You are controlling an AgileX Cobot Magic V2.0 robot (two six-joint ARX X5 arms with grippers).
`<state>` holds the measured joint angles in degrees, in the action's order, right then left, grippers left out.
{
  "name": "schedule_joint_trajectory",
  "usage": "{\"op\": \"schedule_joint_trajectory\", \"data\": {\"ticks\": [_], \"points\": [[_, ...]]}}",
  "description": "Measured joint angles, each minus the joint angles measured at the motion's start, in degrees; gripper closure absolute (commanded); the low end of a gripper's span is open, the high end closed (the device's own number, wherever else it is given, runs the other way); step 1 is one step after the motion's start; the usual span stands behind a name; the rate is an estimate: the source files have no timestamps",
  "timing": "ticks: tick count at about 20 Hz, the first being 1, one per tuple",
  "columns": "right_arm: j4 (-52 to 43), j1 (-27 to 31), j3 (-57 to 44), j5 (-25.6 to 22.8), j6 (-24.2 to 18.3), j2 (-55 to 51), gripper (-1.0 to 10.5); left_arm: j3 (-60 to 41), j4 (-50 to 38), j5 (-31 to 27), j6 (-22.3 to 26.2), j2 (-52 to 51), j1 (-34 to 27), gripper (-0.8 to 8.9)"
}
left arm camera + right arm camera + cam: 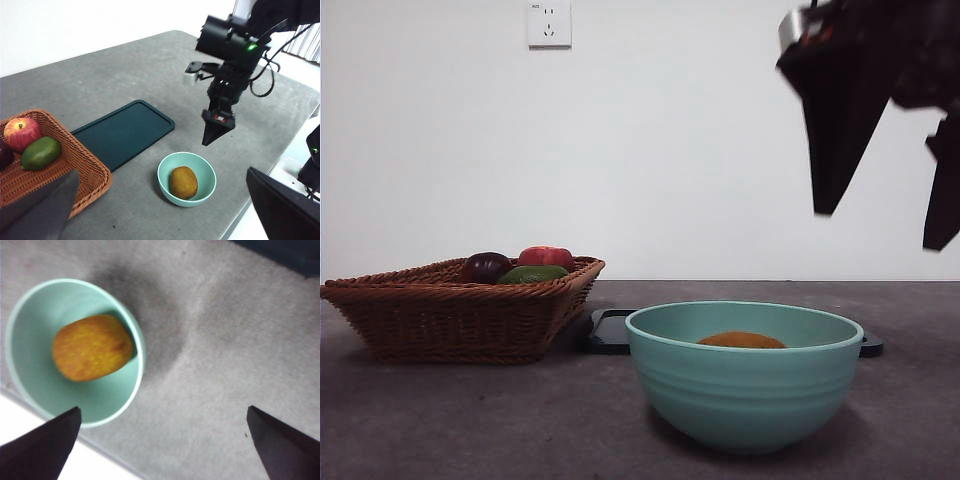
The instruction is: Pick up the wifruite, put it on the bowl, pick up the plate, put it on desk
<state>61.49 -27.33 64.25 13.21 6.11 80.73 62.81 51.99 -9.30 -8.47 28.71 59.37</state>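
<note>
The small rounded orange-tan wifruite [183, 182] lies inside the large mint-green glazed bowl [165, 180], which stands on the broad dark grey matte desk [150, 70] near its front edge. Only the fruit's top shows above the rim in the front view. The right gripper [882, 215] hangs in the air above and to the right of the bowl, well clear of it, with its two black jaws spread wide and holding nothing. The left gripper [165, 235] waits high at the left, its jaws also spread and empty. Just behind the bowl a flat dark teal rectangular plate [122, 132] lies on the desk. To the left stands a brown wicker basket [460, 320] holding a red apple [546, 257], a green fruit [532, 274] and a dark purple fruit [485, 266].
</note>
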Motion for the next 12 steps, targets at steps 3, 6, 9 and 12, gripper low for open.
{"op": "schedule_joint_trajectory", "data": {"ticks": [3, 6, 9, 12], "points": [[-2.0, 0.0, 0.0, 0.0, -0.3, 4.3, 2.6, 0.0, 0.0, 0.0, 0.0, 0.0, 0.0, 2.51], [-3.5, 0.0, 0.0, 0.0, -0.4, 8.5, 2.7, 0.0, 0.0, 0.0, 0.0, 0.0, 0.0, 2.51], [-4.8, 0.0, 0.0, 0.0, -1.4, 11.9, 3.6, 0.0, 0.0, 0.0, 0.0, 0.0, 0.0, 2.51], [-6.1, 0.0, 0.0, 0.1, -1.6, 14.3, 5.2, 0.0, 0.0, 0.0, 0.0, 0.0, 0.0, 2.51]]}}
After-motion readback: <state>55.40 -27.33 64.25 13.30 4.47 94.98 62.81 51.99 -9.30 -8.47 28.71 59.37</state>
